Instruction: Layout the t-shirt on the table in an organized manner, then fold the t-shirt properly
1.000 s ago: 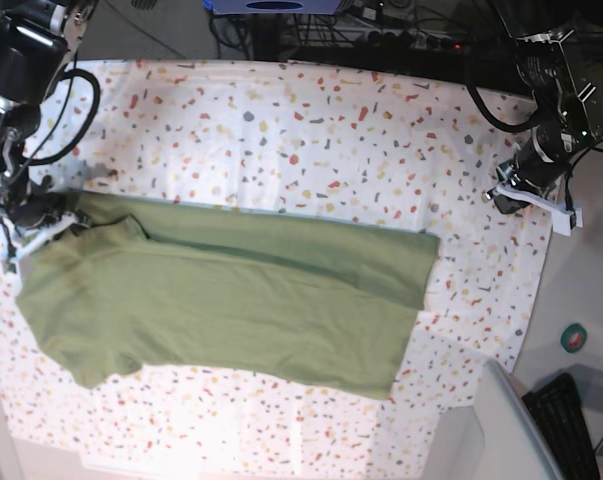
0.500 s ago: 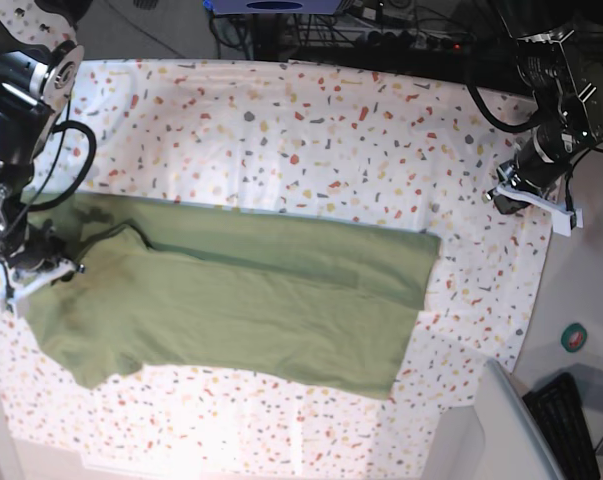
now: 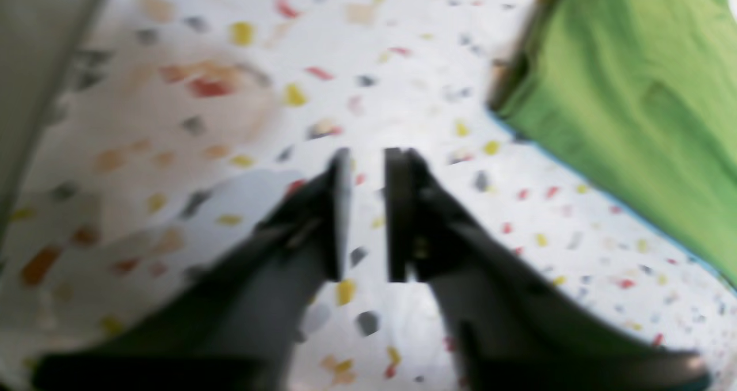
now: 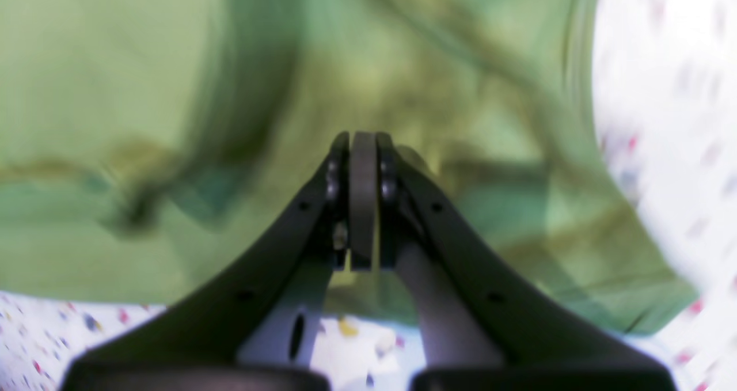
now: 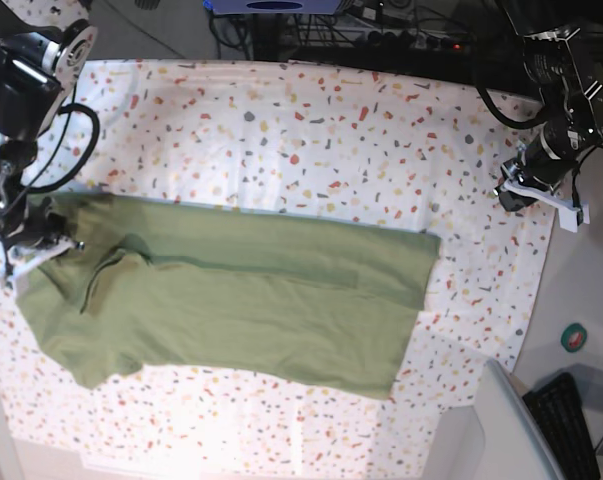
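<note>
Speckled white cloth fills the left wrist view, and the left end effector (image 3: 364, 212) hangs over bare worktop (image 3: 242, 91) with a narrow gap between its jaws and nothing in them. One edge of the t-shirt (image 3: 645, 103) lies off to its side, near but not touched. Picture's blurred, so finer detail is lost.

Over to the right wrist view: green fabric everywhere. The right end effector (image 4: 363, 207) has its jaws pressed right together above the t-shirt (image 4: 144, 91). Whether a pinch of cloth sits between them, I cannot tell; the tips are too soft in focus.

Base view now. The t-shirt (image 5: 231, 300) lies lengthwise across the worktop (image 5: 311, 130), its front half toward the near edge, already doubled along its length by the look of it. The right end effector (image 5: 31, 235) is at the collar end by the worktop's left edge, where the cloth is rumpled; the left end effector (image 5: 536, 195) waits beyond the hem near the right edge.

My read: this is smoothing that collar end. Best done by drawing the bunched fabric outward, low and slow, keeping the long fold line straight, with the left arm ready to pin the hem so the shirt doesn't slide.
</note>
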Motion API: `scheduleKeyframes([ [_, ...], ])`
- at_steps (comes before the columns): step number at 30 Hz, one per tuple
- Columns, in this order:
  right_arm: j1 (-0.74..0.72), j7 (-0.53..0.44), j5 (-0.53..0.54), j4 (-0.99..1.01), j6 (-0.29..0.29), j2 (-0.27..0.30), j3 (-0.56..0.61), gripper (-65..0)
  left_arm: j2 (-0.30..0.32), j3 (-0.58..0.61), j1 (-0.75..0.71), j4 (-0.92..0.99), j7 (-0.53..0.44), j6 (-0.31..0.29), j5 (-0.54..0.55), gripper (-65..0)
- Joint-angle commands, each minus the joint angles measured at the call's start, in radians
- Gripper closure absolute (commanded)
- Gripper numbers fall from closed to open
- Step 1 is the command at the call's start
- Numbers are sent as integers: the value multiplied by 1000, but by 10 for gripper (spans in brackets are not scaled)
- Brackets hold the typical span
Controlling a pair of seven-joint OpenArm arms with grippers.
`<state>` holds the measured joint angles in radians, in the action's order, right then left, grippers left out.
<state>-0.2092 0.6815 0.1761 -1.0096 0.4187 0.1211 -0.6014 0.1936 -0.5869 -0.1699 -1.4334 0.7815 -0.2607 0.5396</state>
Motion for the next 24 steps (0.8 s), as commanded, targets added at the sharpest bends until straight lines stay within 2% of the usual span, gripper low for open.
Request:
scheduleKeyframes([
  [1, -22, -18, 18, -25, 7, -10, 4, 0, 11, 0, 8, -20, -14, -4, 15, -221],
  [4, -22, -13, 18, -25, 7, -39, 4, 0, 11, 0, 10, -22, -14, -4, 18, -342],
  [7, -42, -18, 18, -22, 7, -64, 5, 0, 10, 0, 11, -22, -14, -4, 18, -403],
  [14, -97, -9, 20, -38, 9, -70, -1, 0, 7, 2, 11, -22, -10, -4, 20, -410],
  [17, 12, -10, 23, -225, 10, -79, 1, 0, 7, 2, 10, -22, -10, -5, 21, -413],
  [22, 178, -10, 23, -530, 10, -140, 2, 0, 5, 15, 13, -20, -14, -5, 21, -413],
  [23, 201, -10, 24, -567, 10, -143, 1, -83, 5, 35, 13, -20, -15, -5, 21, -413],
  [24, 221, -10, 30, -593, 10, -154, -4, -198, 8, 57, 17, -20, -15, -5, 21, -413],
])
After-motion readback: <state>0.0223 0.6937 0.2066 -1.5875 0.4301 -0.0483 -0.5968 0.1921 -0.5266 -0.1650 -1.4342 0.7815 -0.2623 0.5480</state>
